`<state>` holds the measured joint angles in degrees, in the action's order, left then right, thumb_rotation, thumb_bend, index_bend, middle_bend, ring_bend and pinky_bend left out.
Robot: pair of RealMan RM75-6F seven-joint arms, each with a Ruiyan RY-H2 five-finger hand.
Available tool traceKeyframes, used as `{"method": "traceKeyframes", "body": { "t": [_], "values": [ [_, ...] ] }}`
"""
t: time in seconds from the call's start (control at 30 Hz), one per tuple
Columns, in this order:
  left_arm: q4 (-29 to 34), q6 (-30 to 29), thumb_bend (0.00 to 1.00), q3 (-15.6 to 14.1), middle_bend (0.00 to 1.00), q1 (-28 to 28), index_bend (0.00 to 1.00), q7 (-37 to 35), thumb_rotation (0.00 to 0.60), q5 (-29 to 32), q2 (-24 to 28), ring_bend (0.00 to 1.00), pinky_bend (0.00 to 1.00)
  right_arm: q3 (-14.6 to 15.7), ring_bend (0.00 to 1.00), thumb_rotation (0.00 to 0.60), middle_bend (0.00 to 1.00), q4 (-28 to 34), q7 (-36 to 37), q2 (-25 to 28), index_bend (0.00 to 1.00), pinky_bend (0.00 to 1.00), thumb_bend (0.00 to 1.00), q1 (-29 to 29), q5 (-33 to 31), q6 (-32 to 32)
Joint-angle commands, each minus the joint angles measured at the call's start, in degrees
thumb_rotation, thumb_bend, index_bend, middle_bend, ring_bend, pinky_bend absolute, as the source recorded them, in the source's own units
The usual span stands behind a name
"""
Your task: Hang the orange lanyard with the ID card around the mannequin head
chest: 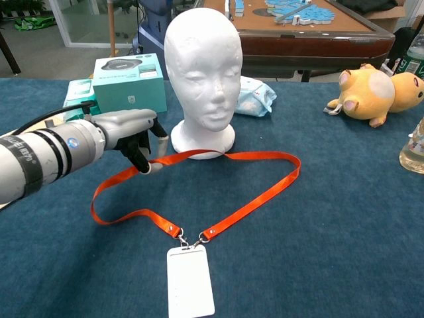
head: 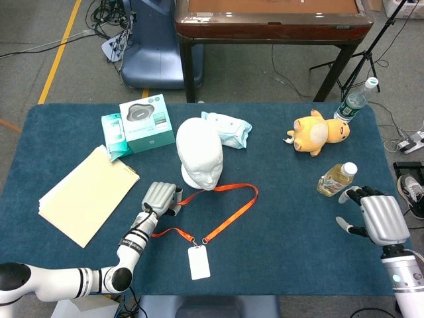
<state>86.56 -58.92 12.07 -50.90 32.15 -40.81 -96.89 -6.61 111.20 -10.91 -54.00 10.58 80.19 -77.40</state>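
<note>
Left robot hand pinches the orange lanyard at center-left, lifting a strand to open its loop beside the mannequin head; right robot hand, lower right, moves left over the table, partly open.

A dark blue cloth-covered worktop carries the clutter. Along its left side lies a pale yellow folder, and behind it a teal box with a grey round device pictured on its lid, touching a smaller mint-green packet. A soft pack of wipes in light blue wrap sits near the back. To the right a yellow plush toy lies on its side, with a clear plastic bottle of yellowish liquid nearer the front edge. Beyond the worktop stands a brown wooden table.
</note>
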Motion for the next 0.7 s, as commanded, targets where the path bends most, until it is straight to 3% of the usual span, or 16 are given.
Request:
{"method": "traceKeyframes", "body": {
  "t": [0.03, 0.7],
  "values": [
    [0.32, -0.20, 0.36, -0.16, 1.00, 0.31, 0.61, -0.46, 0.600, -0.61, 0.19, 1.00, 1.00, -0.74, 0.36, 0.600, 0.44, 1.29, -4.02, -2.27, 0.49, 0.47, 0.20, 1.67, -1.78, 1.11],
    [0.90, -2.48, 0.36, 0.13, 1.00, 1.00, 0.61, 0.62, 0.600, -1.49, -0.54, 1.00, 1.00, -6.73, 0.36, 0.600, 0.44, 2.89, -21.98, -13.31, 0.49, 0.47, 0.20, 13.09, -19.11, 6.46]
  ]
}}
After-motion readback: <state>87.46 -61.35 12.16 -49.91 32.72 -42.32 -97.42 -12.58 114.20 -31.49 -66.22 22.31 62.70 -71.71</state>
